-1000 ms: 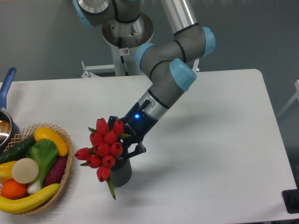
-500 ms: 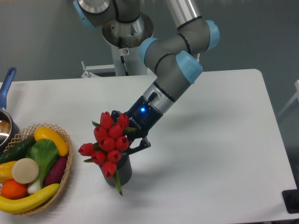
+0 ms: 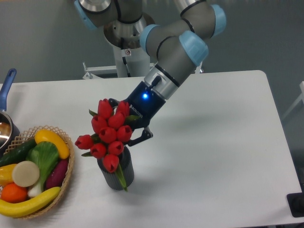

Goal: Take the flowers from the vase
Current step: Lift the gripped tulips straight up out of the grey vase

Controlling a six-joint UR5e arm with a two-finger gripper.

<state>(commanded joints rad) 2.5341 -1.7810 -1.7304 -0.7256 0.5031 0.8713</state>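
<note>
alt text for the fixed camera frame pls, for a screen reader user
A robot arm's gripper is closed around a bunch of red flowers whose stems still sit in a dark grey vase on a white table. At the left edge sits a woven basket of fruit and vegetables, with a pot behind it.

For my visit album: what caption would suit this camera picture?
Robot arm's gripper closed on a bunch of red tulips above a dark ribbed vase, beside a basket of produce.
</note>
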